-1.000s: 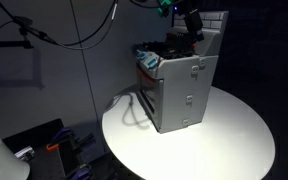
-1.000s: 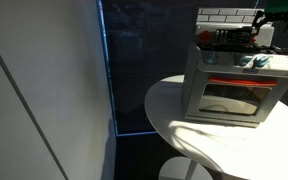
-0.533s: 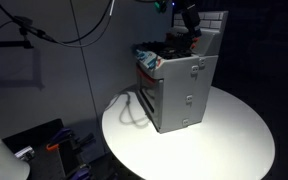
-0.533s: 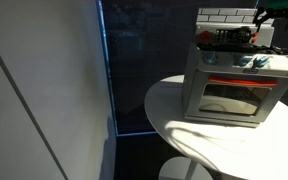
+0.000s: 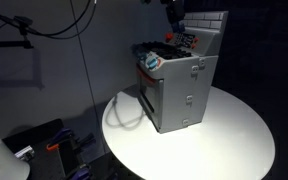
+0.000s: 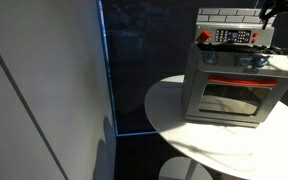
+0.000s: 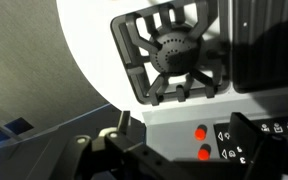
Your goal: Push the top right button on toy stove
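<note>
Retreat step: gripper hovers above toy stove, off the control panel. Jaws fully open, nothing visibly held. Next: move farther away from the panel.

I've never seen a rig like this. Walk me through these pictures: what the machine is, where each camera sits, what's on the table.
The machine is one robot arm ending in a gripper, steered remotely by a person. Two cameras stand outside the robot: both exterior views show a grey toy stove on a round white table, with the arm above the stove's top. The third camera sits on the wrist and looks down at a black burner and two red buttons. The gripper is fully open, and I see nothing held.
</note>
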Controlling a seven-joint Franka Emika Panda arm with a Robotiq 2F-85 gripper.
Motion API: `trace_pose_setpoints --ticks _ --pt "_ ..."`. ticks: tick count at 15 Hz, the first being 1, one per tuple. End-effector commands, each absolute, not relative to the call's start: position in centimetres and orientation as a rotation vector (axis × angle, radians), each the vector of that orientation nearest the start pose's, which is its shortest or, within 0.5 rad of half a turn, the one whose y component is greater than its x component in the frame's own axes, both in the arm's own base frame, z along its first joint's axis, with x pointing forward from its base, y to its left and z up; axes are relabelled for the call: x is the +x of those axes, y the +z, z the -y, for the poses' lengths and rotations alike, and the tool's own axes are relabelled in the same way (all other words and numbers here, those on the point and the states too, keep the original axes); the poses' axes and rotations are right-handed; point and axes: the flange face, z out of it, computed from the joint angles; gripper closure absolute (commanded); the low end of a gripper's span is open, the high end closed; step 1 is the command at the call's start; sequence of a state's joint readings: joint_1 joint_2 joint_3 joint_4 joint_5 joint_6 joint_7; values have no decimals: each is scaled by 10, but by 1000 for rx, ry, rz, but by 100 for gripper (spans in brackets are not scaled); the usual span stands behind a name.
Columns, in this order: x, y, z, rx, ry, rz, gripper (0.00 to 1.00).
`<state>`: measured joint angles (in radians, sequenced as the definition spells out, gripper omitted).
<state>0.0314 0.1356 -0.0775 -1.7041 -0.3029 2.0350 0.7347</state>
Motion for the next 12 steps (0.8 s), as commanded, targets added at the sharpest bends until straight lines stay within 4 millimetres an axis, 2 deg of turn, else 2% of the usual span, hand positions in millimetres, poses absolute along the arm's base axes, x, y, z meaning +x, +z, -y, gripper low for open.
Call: trace_pose_setpoints --ticks 1,8,12 --pt "587 538 39 -3156 -348 -927 0" --pt "529 556 37 -3141 -110 -631 0" --pt "498 569 39 -3140 -25 -573 0"
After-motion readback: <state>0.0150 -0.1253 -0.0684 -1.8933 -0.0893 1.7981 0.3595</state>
